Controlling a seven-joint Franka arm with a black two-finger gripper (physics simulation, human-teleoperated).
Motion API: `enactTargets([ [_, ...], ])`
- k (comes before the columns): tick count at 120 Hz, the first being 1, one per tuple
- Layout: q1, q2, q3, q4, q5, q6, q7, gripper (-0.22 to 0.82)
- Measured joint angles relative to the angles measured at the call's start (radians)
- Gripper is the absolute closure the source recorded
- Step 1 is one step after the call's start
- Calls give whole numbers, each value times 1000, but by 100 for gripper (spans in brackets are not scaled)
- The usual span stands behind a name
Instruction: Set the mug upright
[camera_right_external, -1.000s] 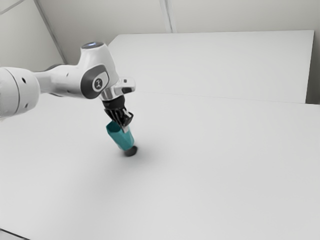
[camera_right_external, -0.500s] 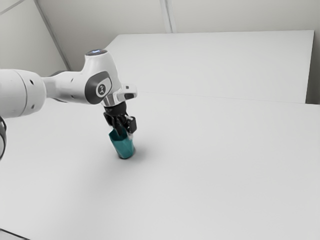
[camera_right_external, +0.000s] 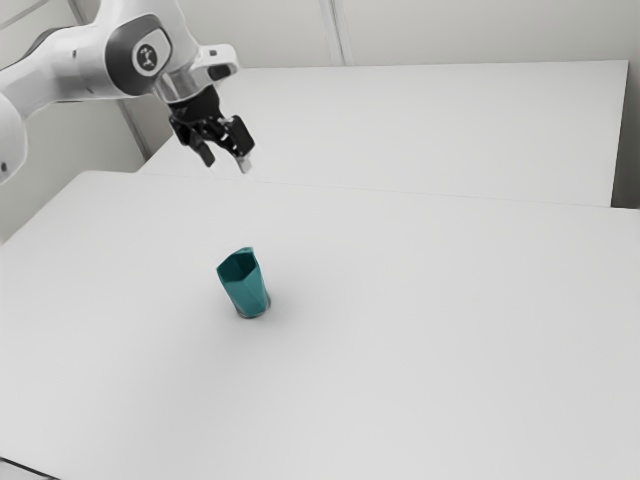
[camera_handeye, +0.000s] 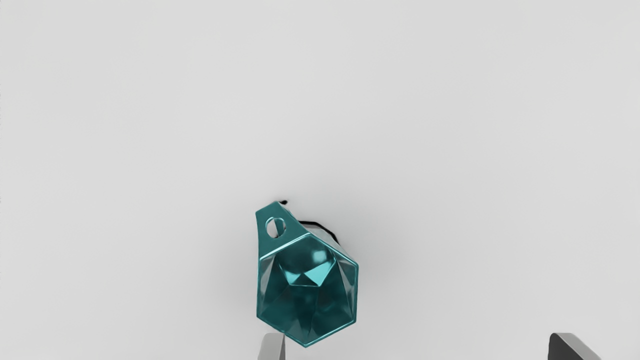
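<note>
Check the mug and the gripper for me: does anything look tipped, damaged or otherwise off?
Nothing stands out. The mug looks upright on the table, its handle attached, with no crack or chip that I can see. The gripper is open above it, not touching.

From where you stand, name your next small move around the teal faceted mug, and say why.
I'd probably lift my open black two-finger gripper slightly and leave the mug: it stands base-down on the white table, mouth up, well clear of the gripper.
</note>
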Motion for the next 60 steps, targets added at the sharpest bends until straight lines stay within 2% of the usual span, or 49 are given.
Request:
enactTargets([
  [24, -4, -7, 0, 25, 1, -94, -1, 1],
  [60, -2, -7, -1, 26, 0, -136, -2, 0],
])
